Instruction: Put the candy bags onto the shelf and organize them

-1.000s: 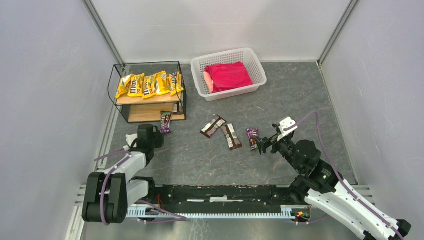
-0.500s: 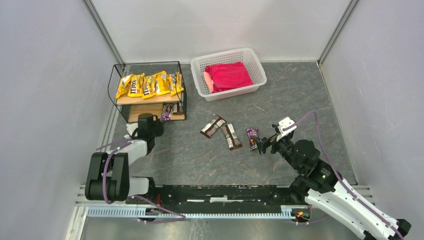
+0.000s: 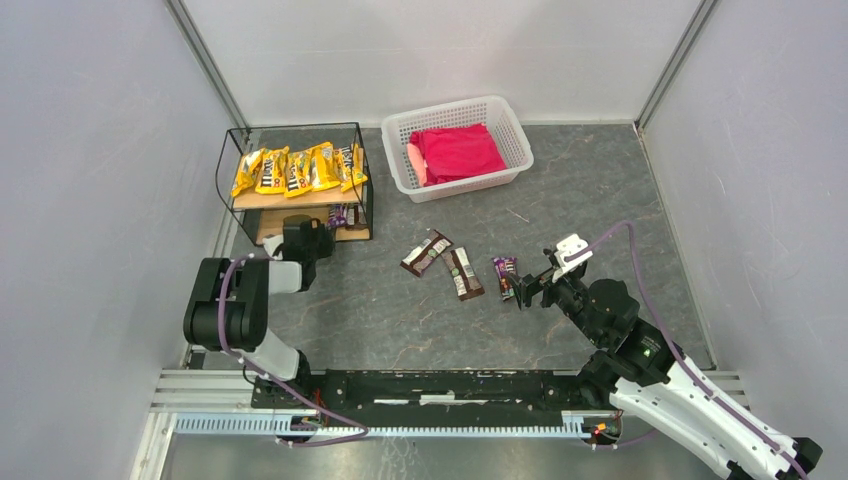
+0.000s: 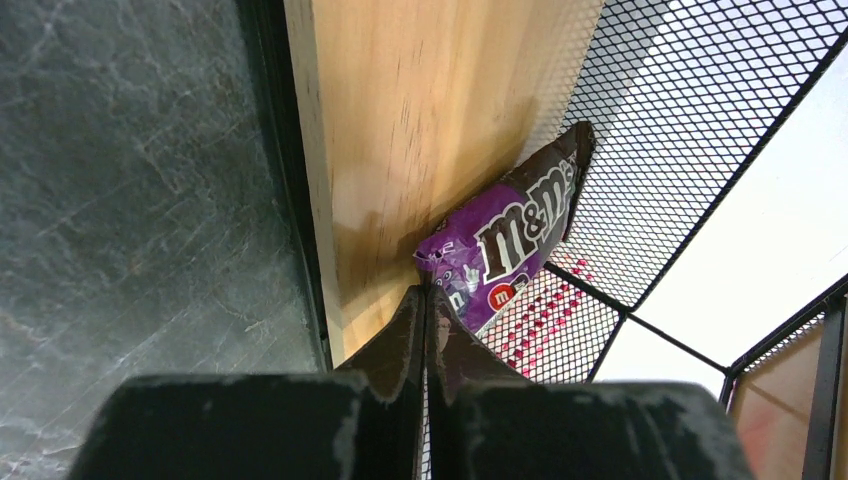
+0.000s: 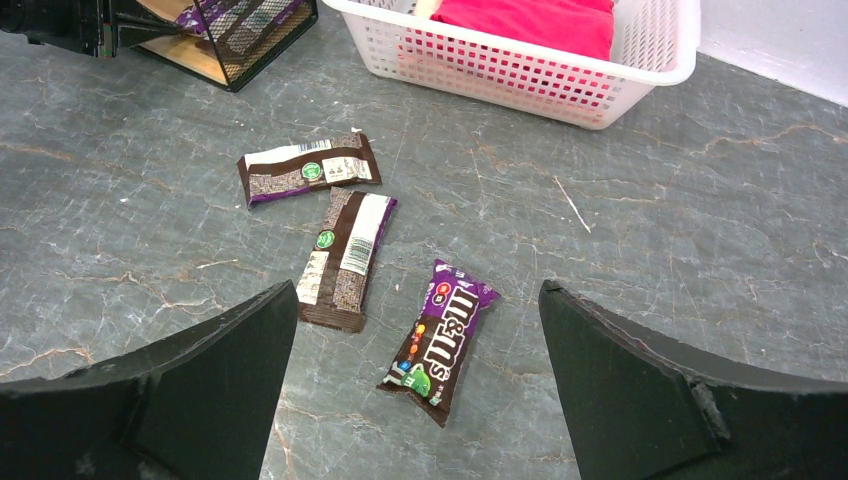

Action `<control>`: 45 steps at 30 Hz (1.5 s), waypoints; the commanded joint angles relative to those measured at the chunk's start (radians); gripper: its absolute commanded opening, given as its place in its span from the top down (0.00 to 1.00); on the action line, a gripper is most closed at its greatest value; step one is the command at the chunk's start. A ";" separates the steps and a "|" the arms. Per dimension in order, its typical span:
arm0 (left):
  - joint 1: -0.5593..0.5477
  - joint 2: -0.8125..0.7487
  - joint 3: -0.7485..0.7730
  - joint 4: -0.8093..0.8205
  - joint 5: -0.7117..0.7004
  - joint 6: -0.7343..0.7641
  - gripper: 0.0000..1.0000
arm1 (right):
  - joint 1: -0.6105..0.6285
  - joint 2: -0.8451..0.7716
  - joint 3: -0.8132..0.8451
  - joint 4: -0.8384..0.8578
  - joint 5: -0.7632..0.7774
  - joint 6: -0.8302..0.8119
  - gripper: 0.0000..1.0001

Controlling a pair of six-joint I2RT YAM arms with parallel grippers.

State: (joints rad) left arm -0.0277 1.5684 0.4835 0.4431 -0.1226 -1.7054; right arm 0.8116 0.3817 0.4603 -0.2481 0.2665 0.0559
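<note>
The shelf [image 3: 228, 160] stands at the back left, with several yellow candy bags [image 3: 297, 168] on its top board. My left gripper [image 3: 318, 238] reaches into the lower tier and is shut on the edge of a purple candy bag [image 4: 510, 235]. That bag lies on the lower wooden board [image 4: 400, 120] against the mesh side. My right gripper [image 3: 525, 290] is open and hovers over another purple candy bag [image 5: 440, 340] on the floor, not touching it. Two brown candy bags [image 5: 308, 168] [image 5: 345, 258] lie to its left.
A white perforated basket [image 3: 450, 107] holding a red cloth [image 3: 458, 150] stands at the back centre, right of the shelf. It also shows in the right wrist view [image 5: 520, 70]. Grey walls close in both sides.
My left gripper has moved away from me to the shelf, carrying the purple bag from the front edge further into the lower tier. The right arm has not moved.
</note>
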 commanded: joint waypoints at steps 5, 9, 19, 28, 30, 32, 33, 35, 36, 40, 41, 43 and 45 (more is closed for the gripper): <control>-0.004 0.019 0.005 0.077 0.035 -0.087 0.97 | 0.006 0.009 -0.002 0.052 0.007 0.002 0.02; -0.004 -0.062 -0.024 0.000 0.014 -0.078 0.65 | 0.005 0.010 -0.002 0.053 0.001 0.002 0.02; -0.001 -0.379 -0.160 -0.183 -0.011 0.014 0.29 | 0.006 -0.007 -0.002 0.048 -0.001 0.003 0.02; -0.002 -0.651 -0.195 -0.357 0.247 0.451 0.11 | 0.006 -0.023 -0.004 0.047 -0.007 0.007 0.02; -0.007 -0.683 -0.182 -0.367 0.308 0.544 0.11 | 0.006 -0.024 -0.006 0.050 -0.011 0.007 0.02; -0.023 -0.703 -0.177 -0.374 0.351 0.582 0.10 | 0.006 -0.022 -0.008 0.054 -0.019 0.009 0.02; -0.042 -0.709 -0.176 -0.367 0.367 0.593 0.10 | 0.006 -0.021 -0.008 0.055 -0.021 0.010 0.02; -0.162 -0.715 -0.166 -0.342 0.335 0.614 0.09 | 0.005 -0.017 -0.007 0.055 -0.025 0.009 0.02; -0.240 -0.712 -0.154 -0.331 0.285 0.624 0.07 | 0.006 -0.015 -0.006 0.055 -0.026 0.008 0.02; -0.596 -0.605 -0.058 -0.303 0.049 0.652 0.04 | 0.005 0.004 0.002 0.043 -0.012 0.008 0.02; -0.664 -0.545 -0.027 -0.287 0.007 0.666 0.04 | 0.006 0.008 0.007 0.039 -0.009 0.008 0.02; -0.804 -0.459 0.051 -0.253 -0.070 0.719 0.04 | 0.006 0.014 0.018 0.031 -0.005 0.006 0.02; -0.914 -0.315 0.167 -0.218 -0.112 0.802 0.04 | 0.006 0.014 0.032 0.025 0.003 0.002 0.02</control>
State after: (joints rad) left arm -0.7635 1.0729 0.4664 0.1146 -0.0574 -1.0912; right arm 0.8116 0.3908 0.4599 -0.2443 0.2550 0.0582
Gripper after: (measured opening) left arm 0.960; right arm 0.982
